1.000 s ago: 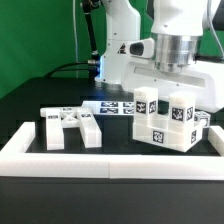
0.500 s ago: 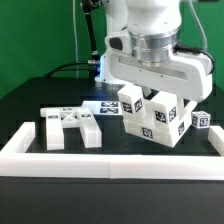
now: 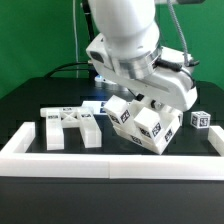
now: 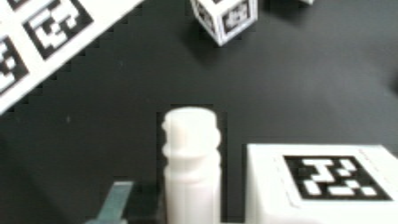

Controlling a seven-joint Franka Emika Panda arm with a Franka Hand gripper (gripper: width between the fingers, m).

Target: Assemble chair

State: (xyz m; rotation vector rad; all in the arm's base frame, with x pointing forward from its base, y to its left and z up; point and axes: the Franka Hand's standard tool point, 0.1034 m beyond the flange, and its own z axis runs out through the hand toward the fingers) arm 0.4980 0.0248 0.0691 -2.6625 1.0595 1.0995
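Observation:
The partly built chair (image 3: 146, 124), a cluster of white tagged blocks and slabs, hangs tilted just above the black table. My gripper (image 3: 152, 97) is shut on it from above. In the wrist view a white round, ridged peg rises between the jaws beside a tagged slab (image 4: 329, 178). One dark grey finger (image 4: 121, 205) shows next to the peg; the other is hidden. The X-braced frame (image 3: 70, 126) lies flat on the table at the exterior view's left, apart from the gripper. A small tagged block (image 3: 200, 119) sits at the exterior view's right and shows as a tagged block (image 4: 231, 18) in the wrist view.
A long low white rail (image 3: 110, 162) runs along the front and up both sides. The marker board (image 3: 95, 103) lies behind the parts, mostly covered by the arm, and the marker board (image 4: 45, 45) edges the wrist view.
The arm has swung toward the exterior view's left and rolled over. The held chair cluster went from upright to tipped and shifted left with it.

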